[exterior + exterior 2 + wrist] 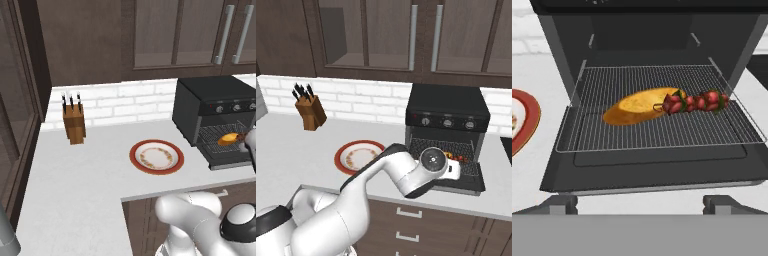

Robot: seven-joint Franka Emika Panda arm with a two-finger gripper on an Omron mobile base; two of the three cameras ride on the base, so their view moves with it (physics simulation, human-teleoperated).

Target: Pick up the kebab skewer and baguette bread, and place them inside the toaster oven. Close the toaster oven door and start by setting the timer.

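On the white desk (75,180) the toaster oven (657,45) is standing open just ahead of the spread, empty end effector (640,202), baguette bread (637,106) and kebab skewer (694,102) touching on its rack, so it is best slipping beneath the toaster oven door (657,172) directly below-front and lifting evenly.

My toaster oven (557,165) is black all over, with a silvery wire rack (657,132) whose fine grid lines cross it. On that rack the baguette bread (634,107) is golden-orange, paler yellow along its top. Touching the bread, the kebab skewer (694,102) carries dark red chunks with green bits between. Left of the oven, the plate (156,157) has a red-brown rim and a cream centre ringed with a speckled floral band. Further left of the oven, the knife block (74,124) is brown wood with black handles.
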